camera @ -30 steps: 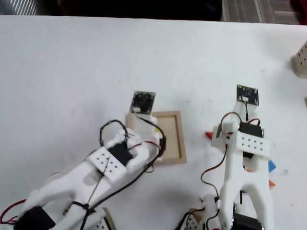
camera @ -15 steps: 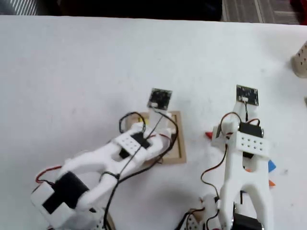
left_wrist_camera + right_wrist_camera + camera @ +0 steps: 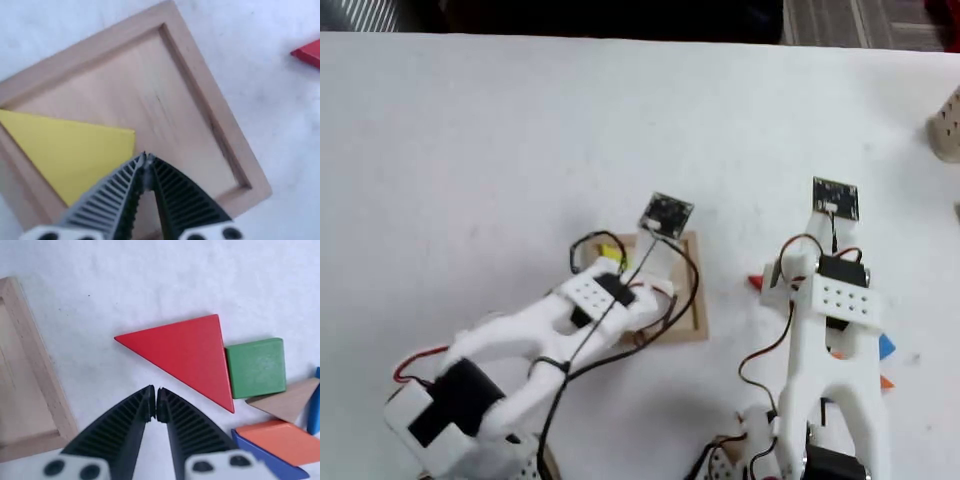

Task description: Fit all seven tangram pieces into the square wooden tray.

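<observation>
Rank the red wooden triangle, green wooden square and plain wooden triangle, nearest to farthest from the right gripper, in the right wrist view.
1. Red wooden triangle, just ahead of the right gripper.
2. Green wooden square, beside that triangle.
3. Plain wooden triangle, beyond the square.

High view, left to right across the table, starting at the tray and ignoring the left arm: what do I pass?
wooden tray → red triangle → right arm → blue piece → beige perforated object at the right edge. The yellow piece and the orange piece are left out because they overlap others in the order.
</observation>
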Available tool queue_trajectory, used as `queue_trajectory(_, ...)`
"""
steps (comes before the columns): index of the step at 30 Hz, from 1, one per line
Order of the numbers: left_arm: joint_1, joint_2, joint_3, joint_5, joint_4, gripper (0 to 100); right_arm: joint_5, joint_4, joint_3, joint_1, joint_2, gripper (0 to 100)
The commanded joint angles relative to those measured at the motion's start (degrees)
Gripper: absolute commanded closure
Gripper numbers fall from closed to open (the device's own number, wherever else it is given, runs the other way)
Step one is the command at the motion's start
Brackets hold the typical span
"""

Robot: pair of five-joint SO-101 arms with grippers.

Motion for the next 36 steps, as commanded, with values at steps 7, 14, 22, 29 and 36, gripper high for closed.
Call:
queue_trajectory(7,-1.27,-1.80,-2.55,-1.05,9.85,98,0.97,-1.71,-0.26,0.22,0.04,98.1)
queue_trajectory(14,-5.41,-3.03,-2.37,-0.70,11.08,98,0.97,-1.71,-0.26,0.22,0.04,98.1)
queue_trajectory(22,-11.74,-17.01,1.49,-0.97,20.31,98,1.05,-1.71,-0.26,0.13,0.04,98.1)
queue_trajectory(29,-16.92,-35.91,11.69,-0.62,14.95,98,1.05,-3.74,0.97,0.13,0.04,98.1)
queue_trajectory(36,-14.55,-40.92,18.29,-0.35,8.62,98,1.05,-3.74,1.23,0.04,0.04,98.1)
